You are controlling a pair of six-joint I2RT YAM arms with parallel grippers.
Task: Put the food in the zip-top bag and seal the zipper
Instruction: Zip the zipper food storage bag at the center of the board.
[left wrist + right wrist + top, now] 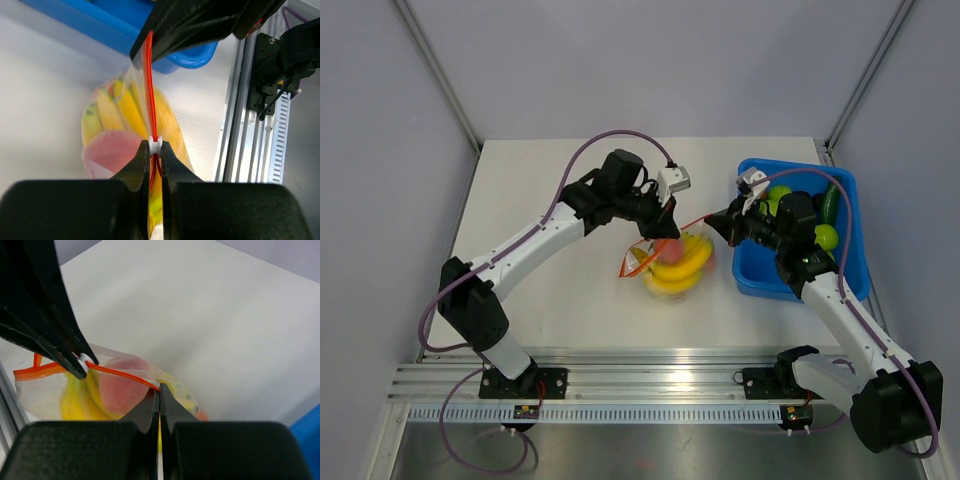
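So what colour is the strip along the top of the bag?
Orange-red. The zipper shows best in the left wrist view.

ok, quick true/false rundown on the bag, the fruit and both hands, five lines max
1. The left hand and right hand are both shut on the zipper. True.
2. The bananas sit in the blue bin. False: they are inside the bag.
3. The pink fruit is in the bag beside the bananas. True.
4. The bag lies inside the blue bin. False: it is over the table, left of the bin, strung between the two hands.
5. Green fruit is in the blue bin. True.
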